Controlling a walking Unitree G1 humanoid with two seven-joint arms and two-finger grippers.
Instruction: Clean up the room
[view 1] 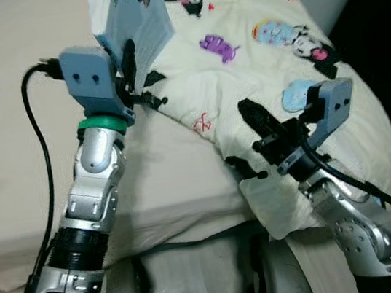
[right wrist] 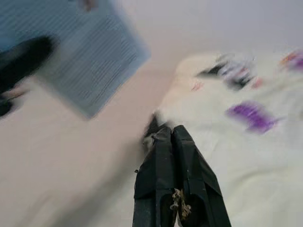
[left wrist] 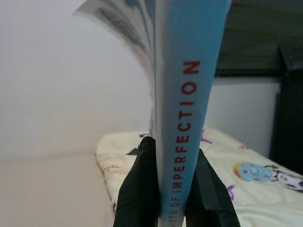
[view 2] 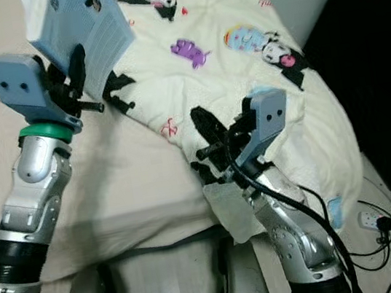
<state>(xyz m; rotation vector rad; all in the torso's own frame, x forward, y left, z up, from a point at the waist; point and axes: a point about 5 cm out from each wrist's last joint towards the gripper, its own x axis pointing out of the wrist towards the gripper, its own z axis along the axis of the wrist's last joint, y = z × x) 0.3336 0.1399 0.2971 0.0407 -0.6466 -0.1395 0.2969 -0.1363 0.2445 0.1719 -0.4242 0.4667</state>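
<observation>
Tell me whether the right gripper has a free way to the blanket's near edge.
Probably yes: the right gripper hovers just above the blanket, fingers shut, nothing between; the left gripper holds the book off aside.

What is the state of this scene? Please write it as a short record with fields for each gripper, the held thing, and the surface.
left gripper: shut on the blue book, raised above the bed
blue book: held upright by its lower edge, pages fanning; spine reads "...OF IMPERFECTION"
right gripper: fingers together, holding nothing, over the quilt
quilt: cream, with cartoon prints, bunched on the bed
bed: beige sheet
</observation>
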